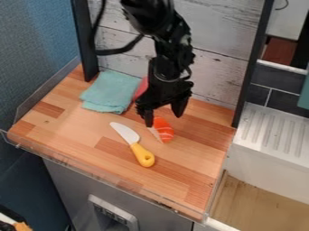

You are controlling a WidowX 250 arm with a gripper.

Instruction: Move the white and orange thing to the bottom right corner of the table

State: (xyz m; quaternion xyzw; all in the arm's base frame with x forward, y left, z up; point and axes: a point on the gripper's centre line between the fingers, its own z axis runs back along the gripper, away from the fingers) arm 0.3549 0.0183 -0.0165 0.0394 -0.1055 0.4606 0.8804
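The gripper [163, 119] hangs over the back half of the wooden tabletop [187, 180], its fingers well parted, with nothing visibly clamped in them. The white and orange thing, which looks like a toy piece of salmon sushi [163, 130], lies right below the fingertips, around the middle of the surface; whether either finger touches it cannot be told. It is probably light, so a nudge from one finger could push it or roll it before the grip is firm. Its shape suggests moulded plastic or firm foam, stiff enough for a moderate squeeze, though the rounded orange top may be slick. The best hold is low on the two long sides, near the middle of its length, where the pale base should give the pads more to bite on than the curved top; a pinch at either end could let it swivel. The fingers stand to its left and right, which suits that hold, so the next step is to lower slightly and close. The knife [136, 145] lies just beside it, towards the front edge, its yellow handle near the way to the front right corner, so a low carry should keep to its right.
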